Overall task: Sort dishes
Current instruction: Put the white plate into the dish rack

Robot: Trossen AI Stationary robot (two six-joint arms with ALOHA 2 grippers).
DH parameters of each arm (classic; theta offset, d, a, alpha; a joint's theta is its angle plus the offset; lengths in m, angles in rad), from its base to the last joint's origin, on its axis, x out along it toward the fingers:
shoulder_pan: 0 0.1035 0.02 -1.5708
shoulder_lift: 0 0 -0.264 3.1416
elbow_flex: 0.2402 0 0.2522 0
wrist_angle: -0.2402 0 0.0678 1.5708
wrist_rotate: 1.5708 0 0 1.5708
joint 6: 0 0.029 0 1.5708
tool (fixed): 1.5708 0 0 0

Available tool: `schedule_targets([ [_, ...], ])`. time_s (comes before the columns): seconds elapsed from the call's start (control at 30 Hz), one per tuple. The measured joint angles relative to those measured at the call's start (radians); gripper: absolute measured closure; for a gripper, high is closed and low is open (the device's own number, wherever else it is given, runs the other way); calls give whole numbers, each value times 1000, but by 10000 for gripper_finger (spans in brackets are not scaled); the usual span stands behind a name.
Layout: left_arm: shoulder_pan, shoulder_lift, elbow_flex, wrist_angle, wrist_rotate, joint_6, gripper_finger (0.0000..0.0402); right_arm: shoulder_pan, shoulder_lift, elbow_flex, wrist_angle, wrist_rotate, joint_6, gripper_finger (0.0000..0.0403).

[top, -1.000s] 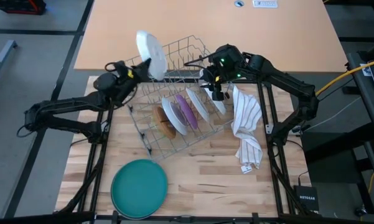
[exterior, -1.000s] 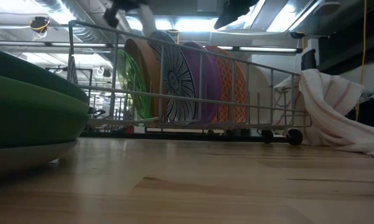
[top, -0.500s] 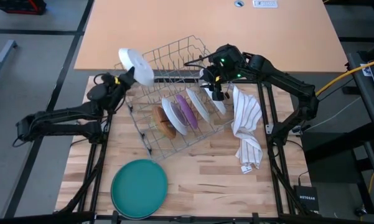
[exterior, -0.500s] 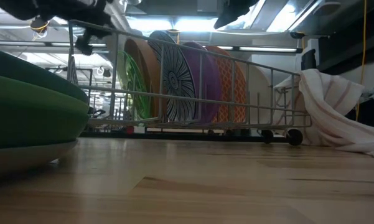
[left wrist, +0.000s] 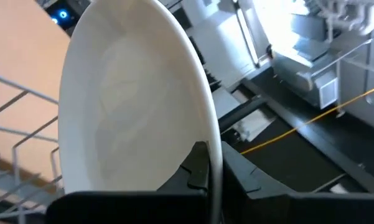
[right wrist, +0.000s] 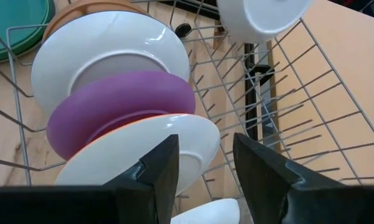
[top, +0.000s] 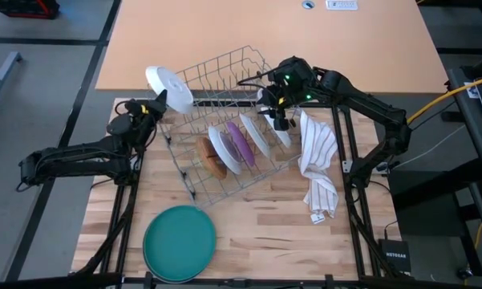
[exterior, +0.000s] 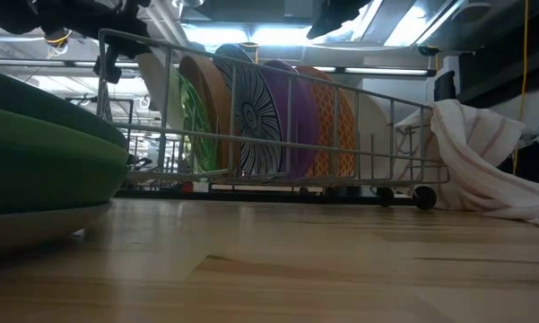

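Left gripper [top: 155, 104]: shut on the rim of a round white plate [top: 168, 83], held in the air over the far left corner of the grey wire rack [top: 234, 128]; in the left wrist view the white plate [left wrist: 137, 93] fills much of the left half of the picture, and 2 dark fingers grip its edge.
Right gripper [top: 279, 115]: hangs over the right end of the wire rack, above the row of dishes; its 2 dark fingers [right wrist: 158, 168] stand partly apart with nothing between them.
Rack: sits aslant on the light wooden counter [top: 265, 233], its row of dishes standing on edge.
Dishes in the rack, high view: a brown plate [top: 214, 157] at the near left end, then a white plate [top: 223, 148], a purple plate [top: 236, 141], and another white plate [top: 257, 132] nearest the right gripper.
Dishes in the rack, low view: a clear green plate [exterior: 190, 121], a brown one [exterior: 206, 108], a plate with a black-and-white pattern [exterior: 256, 117], the purple plate [exterior: 296, 117] and an orange-patterned plate [exterior: 334, 126].
Right wrist view: the purple plate [right wrist: 121, 109] stands between 2 white ones, just ahead of the fingers.
Teal plate [top: 179, 242]: large and round, lies flat on the counter near its front edge, right beside the rack's near corner.
Stack close to the low camera: a green dish [exterior: 49, 161] sits on a white one [exterior: 36, 229].
White striped cloth [top: 318, 164]: lies crumpled on the counter just right of the rack.
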Motion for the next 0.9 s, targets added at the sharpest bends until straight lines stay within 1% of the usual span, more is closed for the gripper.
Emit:
schedule_targets([
  [0.13,0,2,0,-90,2,-20,401,0,0,0,0,0,0,246],
  [0.33,0,2,0,-241,19,-106,401,0,0,0,0,0,0,246],
  [0.53,0,2,0,-312,16,-123,399,0,0,0,1,0,0,246],
  [0.7,1,7,1,-368,3,-117,381,0,0,0,-1,0,8,246],
  [0.9,2,21,1,-374,-6,-104,358,0,0,0,-2,0,9,246],
])
